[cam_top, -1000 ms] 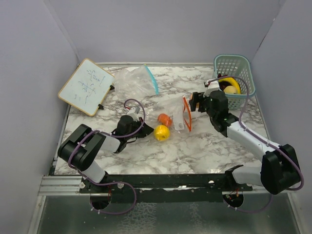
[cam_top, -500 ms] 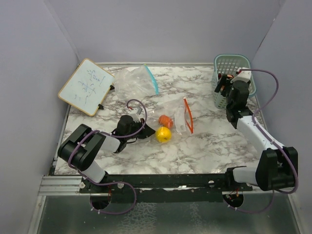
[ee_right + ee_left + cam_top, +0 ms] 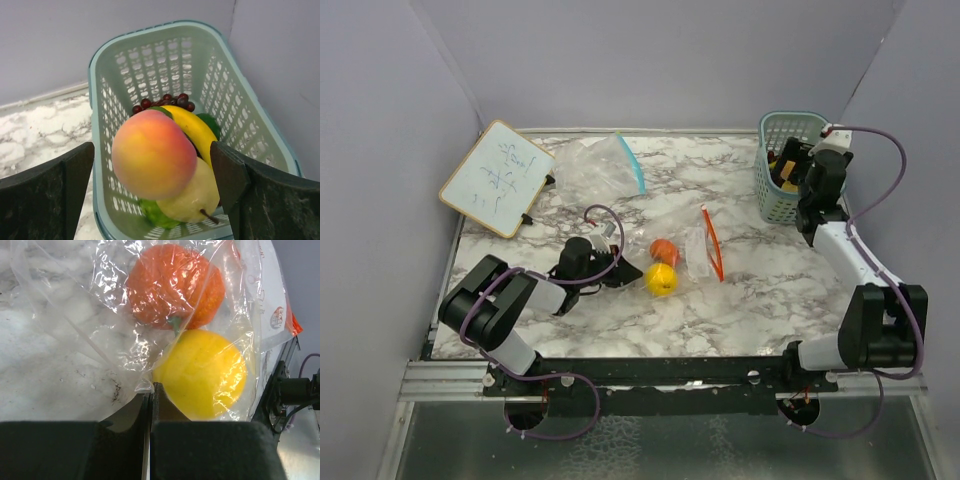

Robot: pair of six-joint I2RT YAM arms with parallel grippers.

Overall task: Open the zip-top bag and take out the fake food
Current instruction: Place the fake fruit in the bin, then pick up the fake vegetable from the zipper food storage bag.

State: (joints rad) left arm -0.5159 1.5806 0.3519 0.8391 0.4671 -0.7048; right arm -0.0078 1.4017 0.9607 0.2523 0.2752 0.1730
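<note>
Left gripper (image 3: pixel 151 390) shut on bag (image 3: pixel 75 315) film, presumably as an anchor; tomato (image 3: pixel 172 287) and lemon (image 3: pixel 205 375) are seen inside. Right gripper (image 3: pixel 153 160) is spread wide over basket (image 3: pixel 150 65); peach (image 3: pixel 150 145) touched by neither finger, judged released.

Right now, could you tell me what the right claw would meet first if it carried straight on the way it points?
Most likely the peach, between the open fingers and touching neither, over the pear and banana in the basket. Depth is unclear, so whether it rests on them I cannot tell.
</note>
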